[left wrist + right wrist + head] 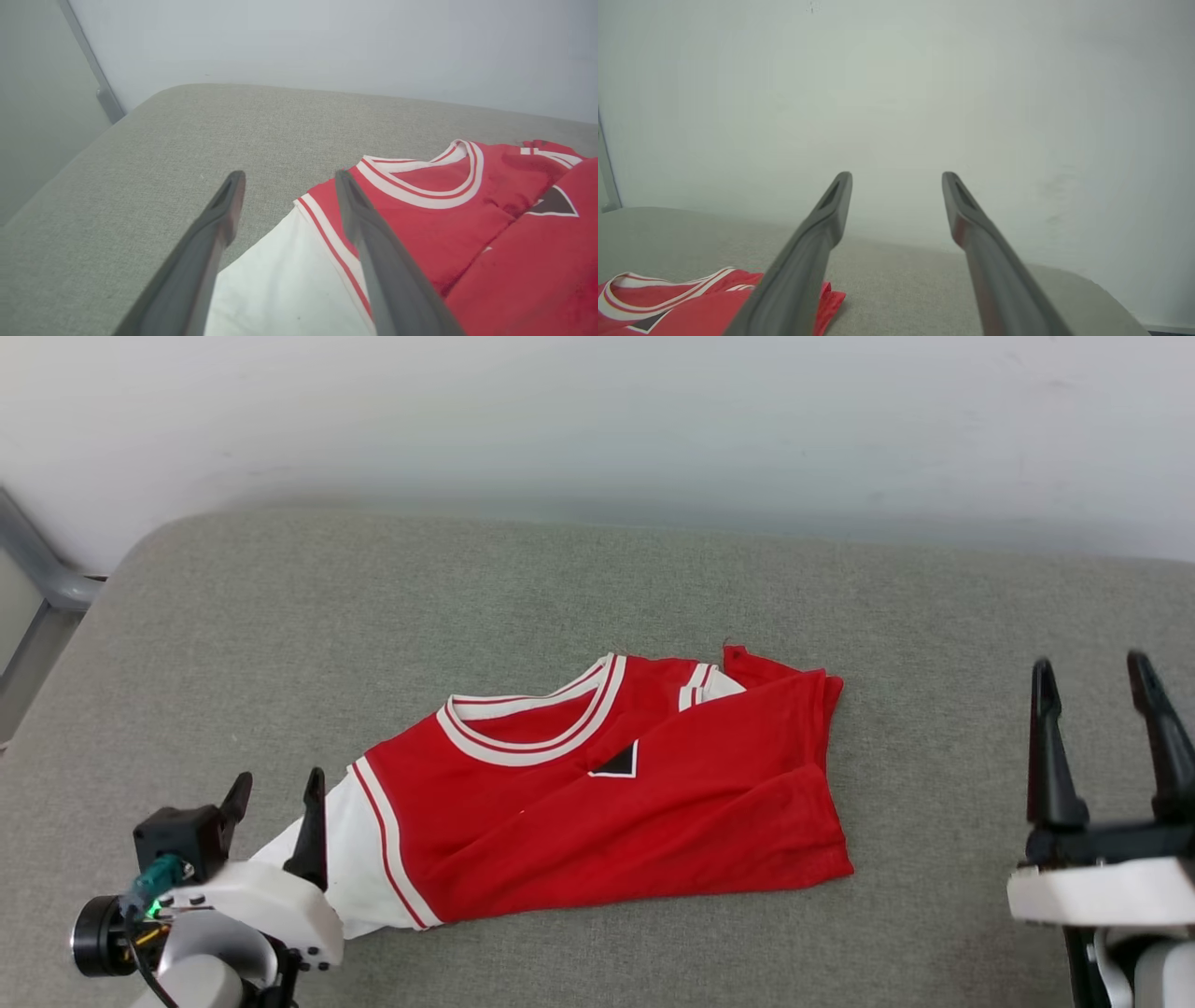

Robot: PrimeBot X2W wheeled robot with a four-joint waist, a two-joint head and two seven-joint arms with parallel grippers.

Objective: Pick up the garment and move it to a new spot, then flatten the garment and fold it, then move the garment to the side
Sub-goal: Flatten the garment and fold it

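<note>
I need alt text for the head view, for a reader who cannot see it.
A red jersey T-shirt, partly folded, lies on a grey padded surface. The open left gripper is at its white sleeve; the open right gripper stands apart.

**A:** What does everything rest on?

**B:** A grey-green, woven-fabric counter that looks padded and has rounded corners. In the head view one corner curves away at ten o'clock.

**A:** And behind it?

**B:** A plain, pale whitish wall along the twelve o'clock side. It meets the counter's far edge in a soft shadow.

**A:** Anything off to the side?

**B:** At nine o'clock a grey metal bar slants down the wall and bends just beside the counter's corner. I cannot tell whether the two touch.

**A:** Any marks on the wall?

**B:** In the right wrist view there is a small dark speck near twelve o'clock and faint smudges toward three o'clock.
</note>
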